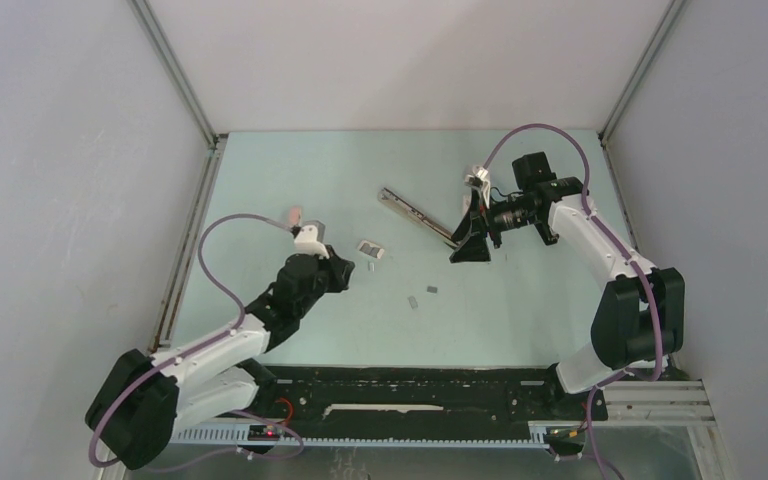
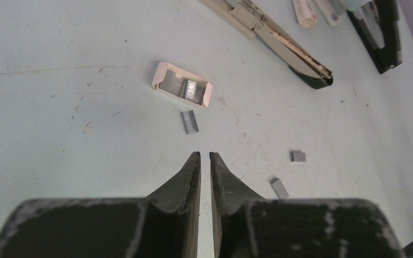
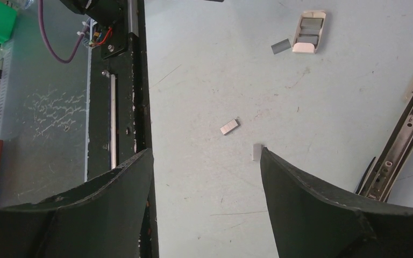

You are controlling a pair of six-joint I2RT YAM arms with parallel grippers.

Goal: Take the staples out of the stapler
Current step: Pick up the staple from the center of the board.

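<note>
Stapler (image 1: 417, 213) just beside the wide-open right tool (image 3: 206, 153), left tool (image 2: 204, 154) apparently clenched on nothing, well apart.

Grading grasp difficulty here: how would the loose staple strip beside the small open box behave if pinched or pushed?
The staple strip lies flat and thin on the table, so a pinch would probably skid it rather than lift it. It looks tiny, likely very light. Shorter bits nearby suggest it could snap.

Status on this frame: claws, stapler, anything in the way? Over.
Left claw shut, empty. Right claw wide open, empty. Stapler lying ungripped; loose staples scattered near it. Small staple box ahead of left claw.
</note>
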